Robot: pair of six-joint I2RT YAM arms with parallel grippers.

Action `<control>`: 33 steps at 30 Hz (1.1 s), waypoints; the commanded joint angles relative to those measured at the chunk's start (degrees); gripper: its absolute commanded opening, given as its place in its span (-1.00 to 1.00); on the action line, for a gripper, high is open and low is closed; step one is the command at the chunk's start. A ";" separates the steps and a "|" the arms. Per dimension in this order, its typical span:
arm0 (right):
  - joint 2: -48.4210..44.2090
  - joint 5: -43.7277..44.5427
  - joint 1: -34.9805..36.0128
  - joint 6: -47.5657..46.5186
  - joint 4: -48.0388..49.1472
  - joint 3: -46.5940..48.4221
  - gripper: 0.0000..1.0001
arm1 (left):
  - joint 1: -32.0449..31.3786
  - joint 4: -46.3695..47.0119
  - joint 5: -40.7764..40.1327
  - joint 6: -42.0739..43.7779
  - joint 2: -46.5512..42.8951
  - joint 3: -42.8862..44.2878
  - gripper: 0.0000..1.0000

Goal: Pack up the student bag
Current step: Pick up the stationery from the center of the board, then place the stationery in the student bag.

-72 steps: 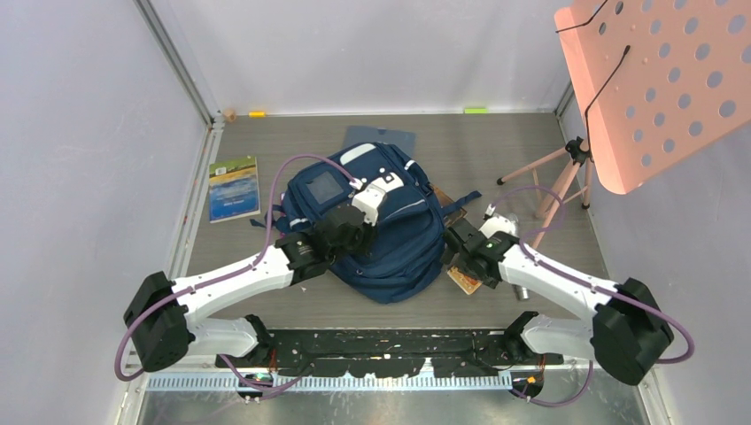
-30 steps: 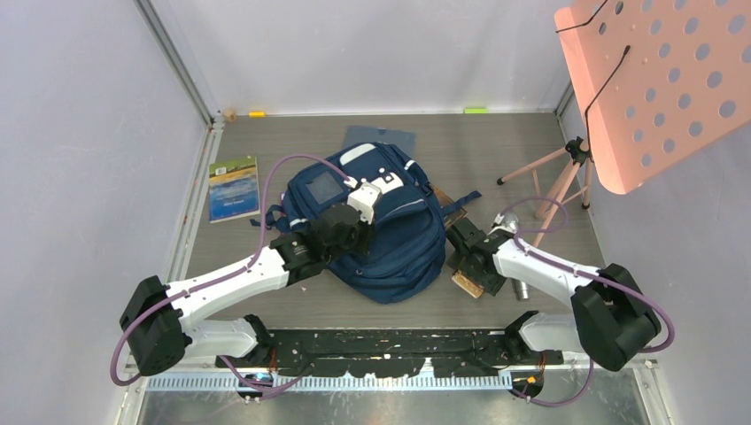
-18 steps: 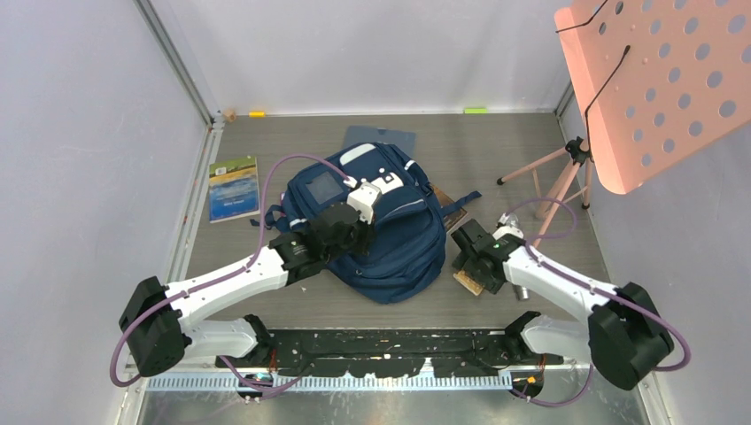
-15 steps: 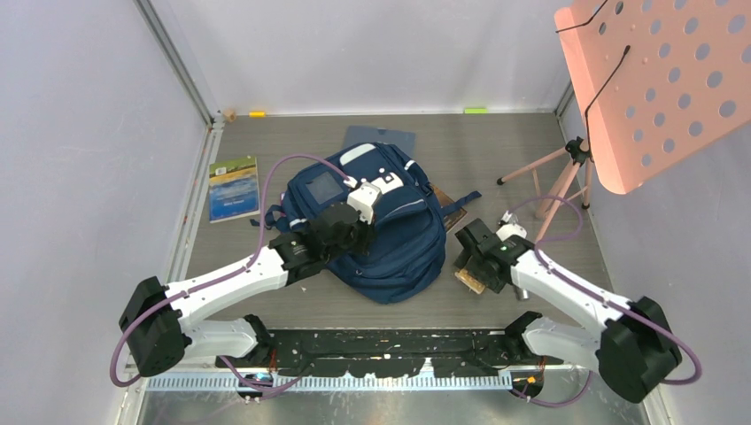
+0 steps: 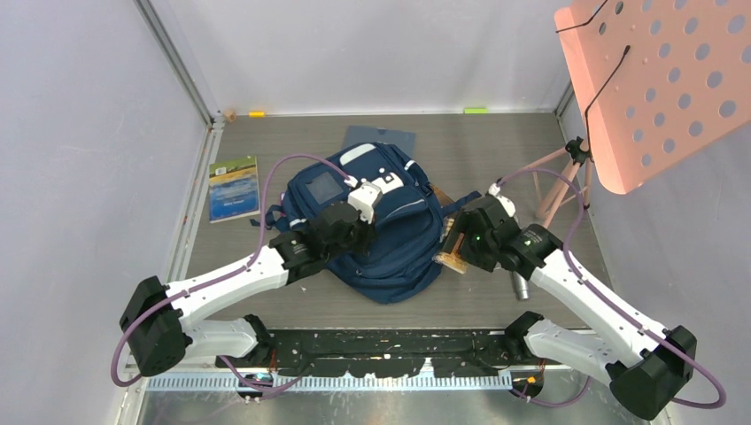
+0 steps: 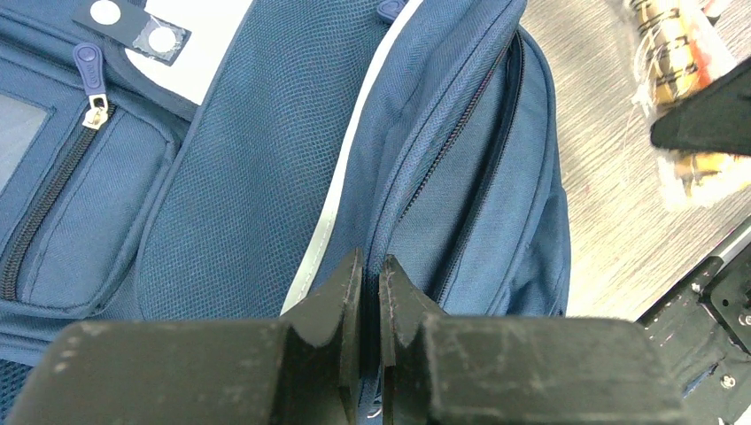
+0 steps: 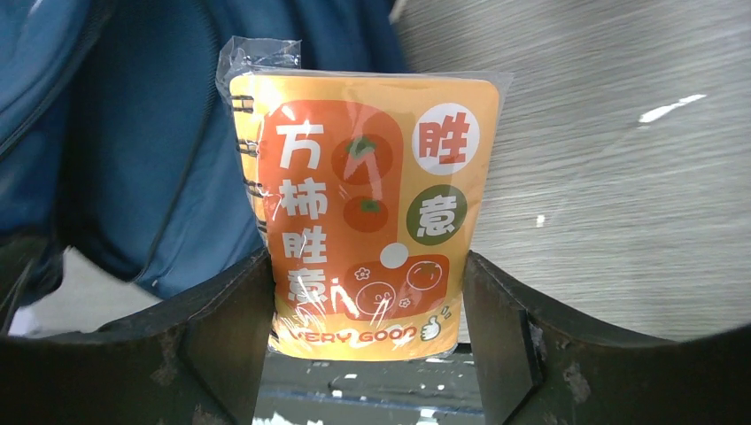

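Backpack point(image 5: 403, 252) lies on the grey counter point(image 5: 531, 150) with its front pocket up. We find the left pincer point(image 6: 370, 266) on top of it and the right pincer point(image 7: 367, 266) just off its right-hand edge.

The left pincer is closed to a thin slit. Its tips rest on the blue cloth, between a white stripe and a dark zip line. We cannot tell whether a fold of cloth is caught in that slit. Ahead of this pincer and to its left we see the zipped front pocket point(image 6: 80, 204) and a white patch point(image 6: 133, 22) with two round studs.

The right pincer holds an orange notebook point(image 7: 372, 195), spiral-bound and sealed in clear film. One finger presses on each side edge, low down. The spiral runs down the side nearer the backpack, whose blue flank lies close to this pincer's left. Bare counter lies to its right.

Well to the left of the left pincer, near the counter's edge, a book point(image 5: 234, 188) with a green and blue cover lies flat. Beyond the backpack from both pincers, a flat dark-blue sheet point(image 5: 381, 137) sticks out from under it. To the right of the right pincer a pink board point(image 5: 655, 88) full of holes stands on a tripod.
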 commanded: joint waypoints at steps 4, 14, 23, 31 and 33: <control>6.35 -7.38 6.14 -3.08 6.56 6.57 0.11 | 0.39 3.57 2.97 -2.22 -1.06 4.25 -1.00; 18.03 -5.09 9.99 -2.93 14.36 12.36 0.11 | 0.50 4.34 4.85 -3.37 -0.88 3.66 -1.00; 26.73 1.10 10.42 -1.93 21.44 16.68 0.30 | 0.50 3.70 4.80 -4.41 -1.06 3.24 -1.00; 28.70 3.73 12.76 -1.08 25.09 16.10 0.88 | 0.58 3.31 3.70 -5.26 -1.24 2.97 -1.00; 28.13 5.00 13.30 -1.56 23.54 15.86 0.94 | 0.59 3.31 3.62 -5.35 -1.22 2.88 -1.00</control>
